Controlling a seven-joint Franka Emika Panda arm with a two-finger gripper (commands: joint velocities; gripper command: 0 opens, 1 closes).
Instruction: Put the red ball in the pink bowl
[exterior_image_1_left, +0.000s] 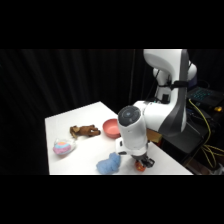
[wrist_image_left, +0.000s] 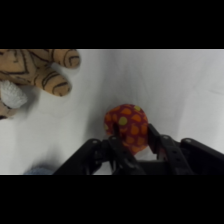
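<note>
The red ball (wrist_image_left: 127, 125), orange-red with yellowish speckles, sits between my gripper's (wrist_image_left: 135, 139) two black fingers, which press against its sides. In the side view the gripper (exterior_image_1_left: 142, 163) is low over the table's front edge, with the red ball (exterior_image_1_left: 141, 167) showing just under it. The pink bowl (exterior_image_1_left: 111, 127) stands on the table behind the arm, partly hidden by the white wrist. It does not show in the wrist view.
A striped tiger plush (exterior_image_1_left: 85, 131) lies right of the bowl; its paw (wrist_image_left: 55, 75) fills the wrist view's upper left. A pastel striped ball (exterior_image_1_left: 63, 146) lies near the left edge. A blue plush (exterior_image_1_left: 109, 164) lies just left of the gripper. The table's front edge (exterior_image_1_left: 165, 172) is close by.
</note>
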